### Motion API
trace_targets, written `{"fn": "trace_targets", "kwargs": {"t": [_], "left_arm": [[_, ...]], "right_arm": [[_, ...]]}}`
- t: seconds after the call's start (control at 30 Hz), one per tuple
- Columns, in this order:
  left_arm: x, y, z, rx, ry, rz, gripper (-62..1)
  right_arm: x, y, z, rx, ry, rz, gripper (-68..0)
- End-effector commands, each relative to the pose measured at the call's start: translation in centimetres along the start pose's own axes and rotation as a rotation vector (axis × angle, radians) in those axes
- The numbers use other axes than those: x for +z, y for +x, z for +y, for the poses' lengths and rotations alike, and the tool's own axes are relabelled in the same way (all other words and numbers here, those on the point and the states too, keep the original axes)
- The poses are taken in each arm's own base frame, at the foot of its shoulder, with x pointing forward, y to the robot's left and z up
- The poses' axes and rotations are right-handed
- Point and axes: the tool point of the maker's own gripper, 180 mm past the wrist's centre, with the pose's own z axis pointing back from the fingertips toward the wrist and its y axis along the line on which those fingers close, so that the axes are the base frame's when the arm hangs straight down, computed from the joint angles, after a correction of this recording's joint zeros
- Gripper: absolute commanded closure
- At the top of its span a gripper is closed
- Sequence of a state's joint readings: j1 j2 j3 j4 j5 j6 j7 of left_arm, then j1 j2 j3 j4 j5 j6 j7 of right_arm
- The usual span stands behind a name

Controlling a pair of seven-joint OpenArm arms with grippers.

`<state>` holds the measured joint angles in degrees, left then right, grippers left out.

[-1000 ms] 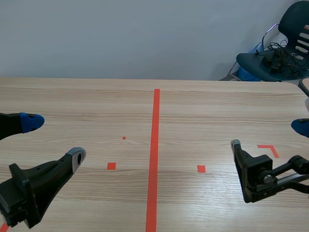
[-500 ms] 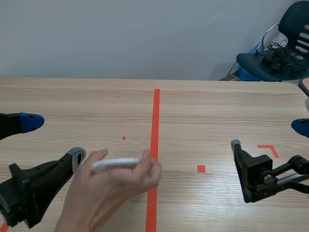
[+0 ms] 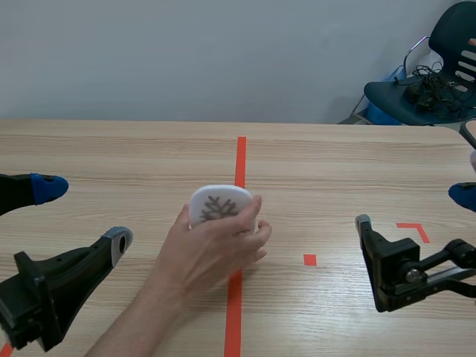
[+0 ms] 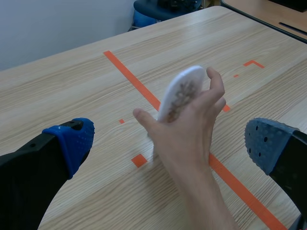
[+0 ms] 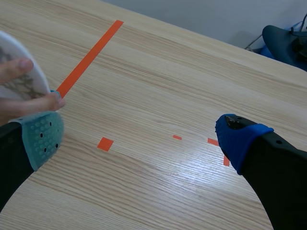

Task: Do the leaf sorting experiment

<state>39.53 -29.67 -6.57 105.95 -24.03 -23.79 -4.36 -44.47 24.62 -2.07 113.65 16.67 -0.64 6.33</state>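
A person's hand (image 3: 212, 249) comes in from the near edge and holds a white round-topped panel (image 3: 219, 207) upright on the table's red centre line. A dark leaf-like pattern shows on the panel's face. My left gripper (image 3: 83, 214) stands open at the near left, well short of the hand. In the left wrist view the panel (image 4: 180, 91) and hand (image 4: 192, 132) are ahead, between the spread fingers. My right gripper (image 3: 413, 208) is open at the near right. In the right wrist view, the panel (image 5: 19, 67) edge shows beyond its grey-green pad (image 5: 43, 136).
The wooden table (image 3: 335, 163) carries a long red tape line (image 3: 241, 160) down its middle and small red marks. Behind the table's far right corner stands a dark chair (image 3: 428, 85) with tangled cables on its seat.
A person's hand came in from the near edge with the white panel held flat, moved it toward the centre line and tipped it upright. Neither arm moved.
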Motion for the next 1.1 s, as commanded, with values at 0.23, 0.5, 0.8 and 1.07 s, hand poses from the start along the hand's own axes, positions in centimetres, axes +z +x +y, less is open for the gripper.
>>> {"fn": "trace_targets", "kwargs": {"t": [0.23,0.5,0.8,1.07], "left_arm": [[-0.2,0.3,-0.6,0.013,-0.011,-0.017,-62.3],[-2.9,-2.8,0.0,-0.021,-0.027,0.056,-62.3],[-8.8,-7.7,2.6,0.029,-0.01,0.06,-62.3],[-14.5,-8.1,-1.3,-0.013,-0.147,0.024,-62.3]], "right_arm": [[-0.2,1.3,-0.2,0.018,0.003,-0.044,-67.9],[-0.2,1.3,-0.2,0.018,0.003,-0.045,-67.9],[-0.3,1.4,-0.3,0.02,0.001,-0.049,-67.9],[-0.5,1.7,-0.4,0.021,-0.002,-0.059,-67.9]]}}
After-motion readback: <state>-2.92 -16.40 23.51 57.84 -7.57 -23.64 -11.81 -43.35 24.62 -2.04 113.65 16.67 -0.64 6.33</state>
